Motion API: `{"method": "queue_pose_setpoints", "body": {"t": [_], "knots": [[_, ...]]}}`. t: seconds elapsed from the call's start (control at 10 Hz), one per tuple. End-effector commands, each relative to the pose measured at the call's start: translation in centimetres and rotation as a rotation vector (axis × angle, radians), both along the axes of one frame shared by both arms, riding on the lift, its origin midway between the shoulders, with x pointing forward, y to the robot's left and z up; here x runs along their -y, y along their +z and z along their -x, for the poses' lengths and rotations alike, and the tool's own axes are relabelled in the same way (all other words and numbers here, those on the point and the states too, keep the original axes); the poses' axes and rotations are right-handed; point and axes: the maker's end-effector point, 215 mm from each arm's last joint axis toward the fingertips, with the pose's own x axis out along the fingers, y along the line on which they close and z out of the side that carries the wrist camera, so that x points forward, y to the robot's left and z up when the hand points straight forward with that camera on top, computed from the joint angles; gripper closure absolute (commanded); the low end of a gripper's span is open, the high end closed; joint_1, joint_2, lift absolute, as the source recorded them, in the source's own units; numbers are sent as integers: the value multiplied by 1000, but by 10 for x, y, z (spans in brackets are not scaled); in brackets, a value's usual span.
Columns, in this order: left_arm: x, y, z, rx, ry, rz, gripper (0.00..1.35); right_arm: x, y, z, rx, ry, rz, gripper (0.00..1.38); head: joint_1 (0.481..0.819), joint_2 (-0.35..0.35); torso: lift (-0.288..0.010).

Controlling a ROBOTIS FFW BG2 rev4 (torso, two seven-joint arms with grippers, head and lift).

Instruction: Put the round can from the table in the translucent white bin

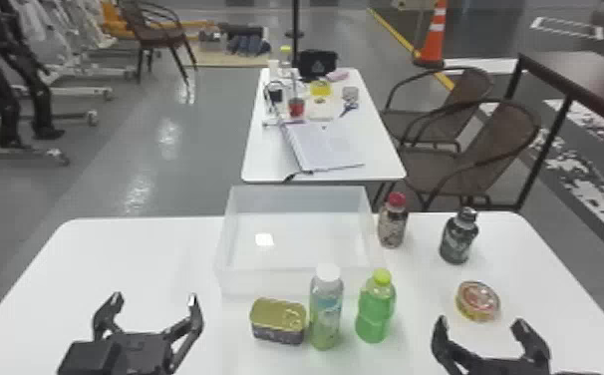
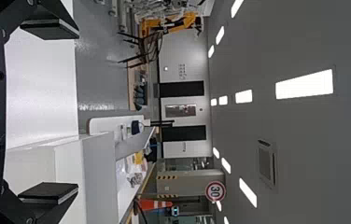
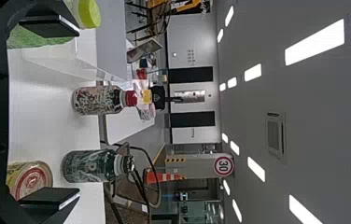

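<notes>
Short round can, yellow side and red-printed lid (image 1: pixel 478 300), sits on the white table (image 1: pixel 116 259), just forward of the black two-finger right gripper (image 1: pixel 481 324). Right arm is clearly the nearer one; its fingers stand wide, nothing between them. Black left gripper (image 1: pixel 154 298), also wide and empty, is over on the left beyond the bottles. Can looks flat on its base, so its short axis runs vertical and it's wider than tall: I'd come in low and straddle the sides. Head view puts it roughly ahead of the gap; right wrist view shows it by the finger on the robot's right, partly behind it (so probably a small shift right first). Head view also gives the empty interior of the translucent white bin (image 1: pixel 261 284), forward-left of the can, with the yellow-capped green bottle (image 1: pixel 376 311) near its close right corner.
</notes>
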Motion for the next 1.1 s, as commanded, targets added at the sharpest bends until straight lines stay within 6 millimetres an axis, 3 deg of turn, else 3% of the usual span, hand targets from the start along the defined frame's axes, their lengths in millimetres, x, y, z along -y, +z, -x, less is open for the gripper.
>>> {"method": "queue_pose_setpoints", "body": {"t": [0.0, 0.6, 1.0], "knots": [[1, 1, 0, 3, 0, 3, 150, 0, 1, 0, 2, 0, 1, 93, 549, 0, -100], [4, 6, 1, 20, -3, 3, 150, 1, -1, -1, 1, -6, -1, 93, 549, 0, -100], [-1, 7, 2, 26, 6, -1, 150, 44, -16, 8, -25, -197, -46, 93, 549, 0, -100]]}}
